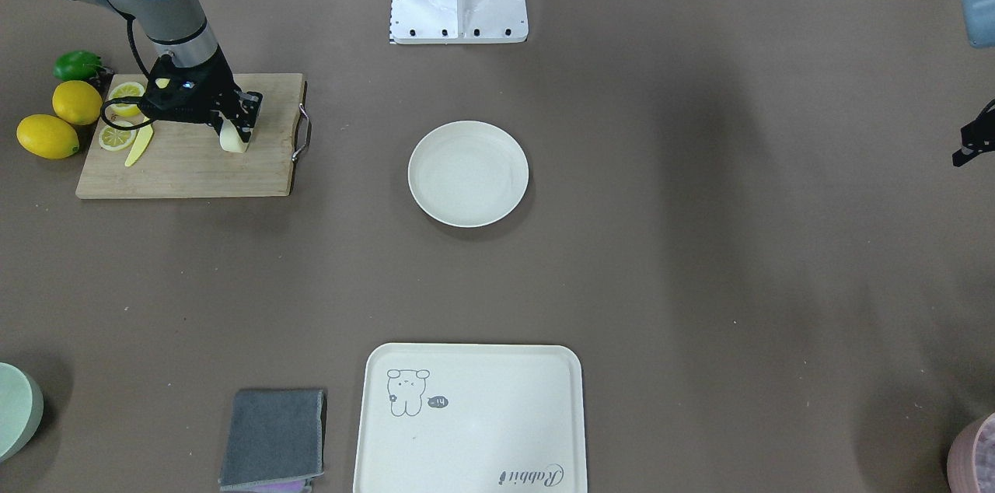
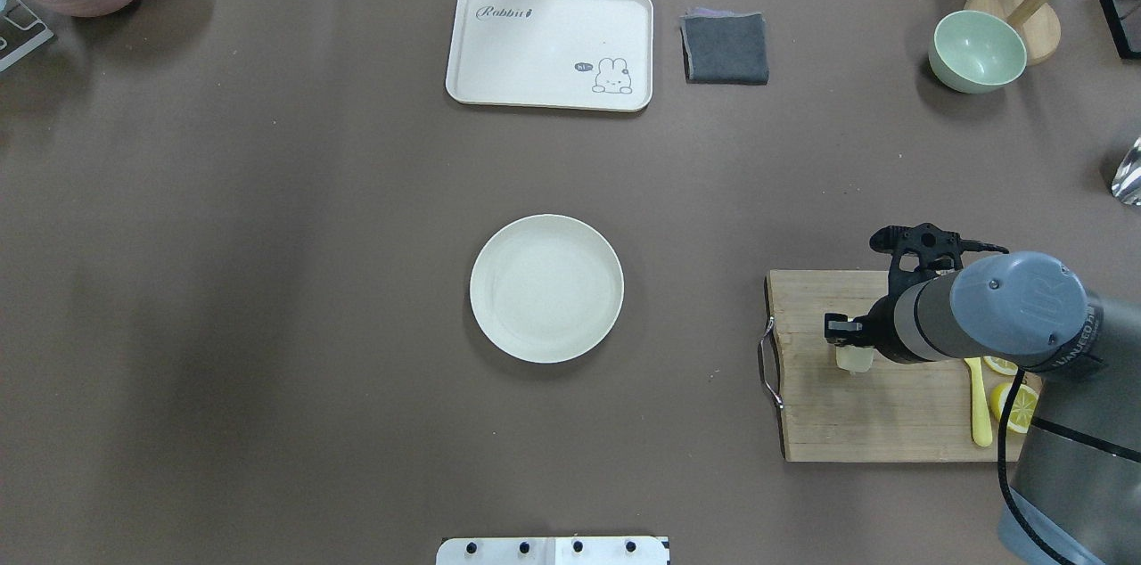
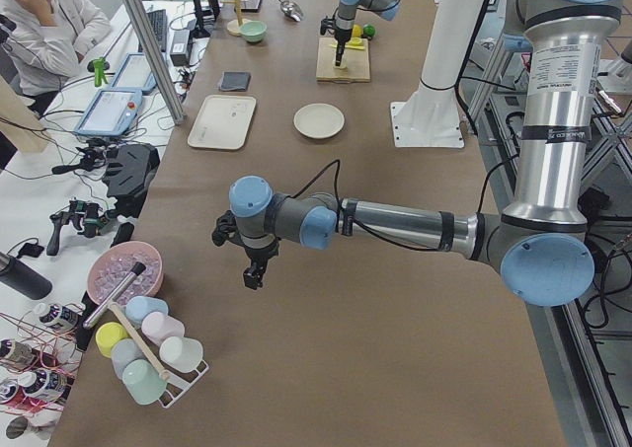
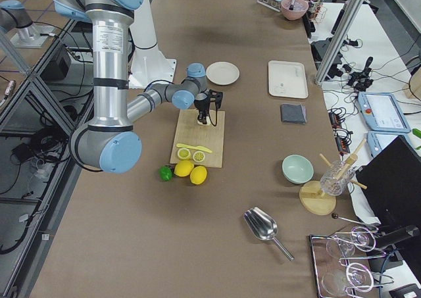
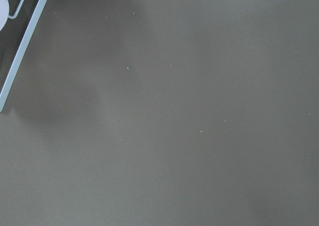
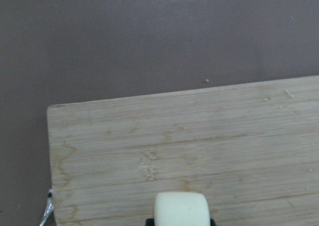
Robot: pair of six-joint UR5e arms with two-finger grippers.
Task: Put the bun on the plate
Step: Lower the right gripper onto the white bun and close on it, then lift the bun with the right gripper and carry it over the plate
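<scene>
**Right gripper clamped on the bun, over at the cutting board**

So the right gripper is down on the rectangular pale wooden cutting board. Its two black fingers are closed in on the small, smooth, pale cream bun, one on each side. The bun is right at the board's surface, towards the end with the metal handle. I can't tell if it's resting on the wood or just off it. The right wrist cam shows the bun's pale rounded end poking up between the jaws, with board grain beyond it.

The round off-white shallow plate is out in the middle of the brown table, well apart from the board and the bun.

At the board's other end are two lemon slices and a thin yellow strip-shaped thing. Just off the board sit two whole yellow lemons and a green lime-looking fruit.

The left gripper hangs over plain table way off on the other side. Honestly can't tell how far open it is, but there's nothing in it.
</scene>
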